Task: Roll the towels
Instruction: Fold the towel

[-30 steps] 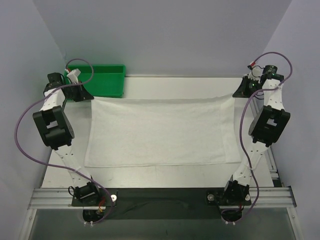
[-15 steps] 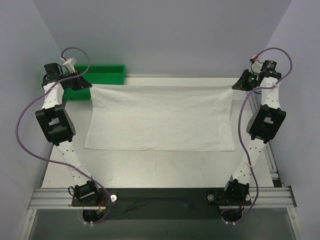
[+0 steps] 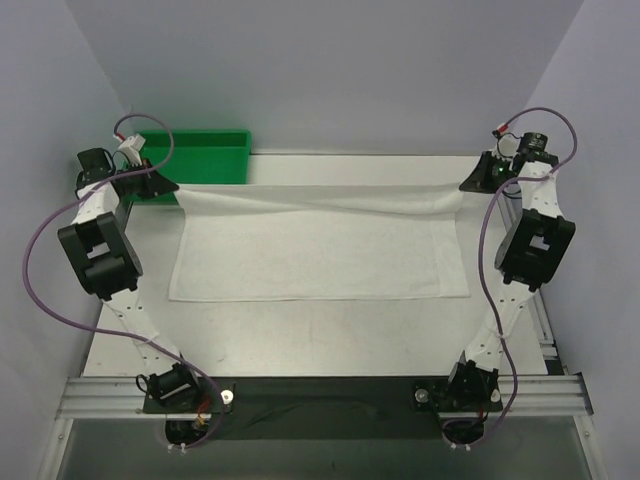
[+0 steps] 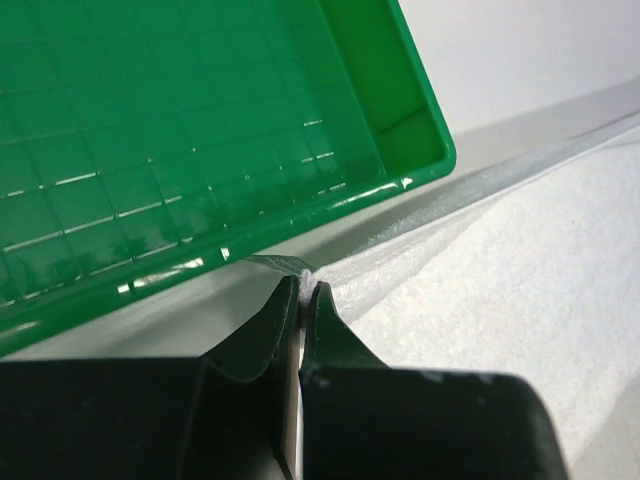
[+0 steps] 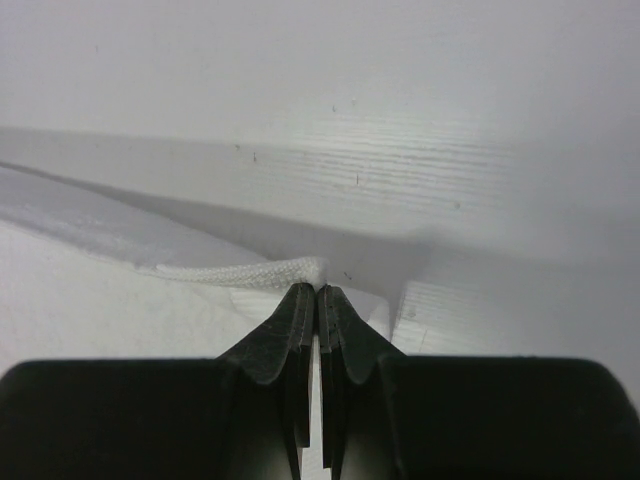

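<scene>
A large white terry-cloth towel (image 3: 315, 260) is spread across the white table (image 3: 300, 345), with its far edge held raised and stretched between the two arms. The far left corner is pinched between the closed fingers of the left gripper (image 4: 303, 290), just beside the green plastic tray (image 4: 200, 150). The far right corner is clamped in the same way by the right gripper (image 5: 317, 292).

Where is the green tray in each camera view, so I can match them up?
Top external: the green tray sits at far left, just behind the towel's far left corner.
Left wrist: it fills the upper left, right beyond the pinched towel corner.
Right wrist: not in view.
Shared landmark: the white towel, seen in all three views.
</scene>
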{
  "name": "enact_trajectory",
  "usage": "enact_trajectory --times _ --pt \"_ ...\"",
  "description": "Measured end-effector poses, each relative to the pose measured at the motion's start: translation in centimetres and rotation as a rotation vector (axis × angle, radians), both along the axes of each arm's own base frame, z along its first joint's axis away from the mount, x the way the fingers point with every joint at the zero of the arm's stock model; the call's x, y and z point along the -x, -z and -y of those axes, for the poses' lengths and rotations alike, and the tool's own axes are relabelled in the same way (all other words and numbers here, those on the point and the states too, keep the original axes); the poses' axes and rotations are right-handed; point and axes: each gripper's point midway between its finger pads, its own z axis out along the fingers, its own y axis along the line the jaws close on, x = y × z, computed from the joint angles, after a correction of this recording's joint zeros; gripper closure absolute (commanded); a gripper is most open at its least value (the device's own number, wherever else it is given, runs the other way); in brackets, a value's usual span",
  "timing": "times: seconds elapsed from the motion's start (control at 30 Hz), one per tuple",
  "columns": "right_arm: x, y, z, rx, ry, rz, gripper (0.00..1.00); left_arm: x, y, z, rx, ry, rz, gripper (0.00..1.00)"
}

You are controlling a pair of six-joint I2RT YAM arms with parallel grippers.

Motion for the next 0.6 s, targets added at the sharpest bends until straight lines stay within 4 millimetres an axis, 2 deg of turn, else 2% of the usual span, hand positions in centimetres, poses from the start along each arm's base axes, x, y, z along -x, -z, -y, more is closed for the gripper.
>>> enact_trajectory --times 0.17,0.27,0.43,0.6 --pt "1.9 -0.2 -0.3 0.008 -0.036 -0.025 1.0 2.1 -1.0 -0.6 -0.038 0.017 -0.011 1.0" --pt "3.0 -0.7 -0.1 0.02 -0.052 -0.033 1.0 3.6 -0.9 -0.5 -0.062 0.036 -0.052 1.0" --pt "5.2 -0.6 0.3 0.043 -0.089 -0.079 1.0 6.3 1.0 -0.1 -0.094 0.069 -0.147 1.0" --pt "7.9 1.1 0.3 0.068 -0.121 -0.163 1.0 9.1 3.5 -0.1 -0.118 0.086 -0.259 1.0"
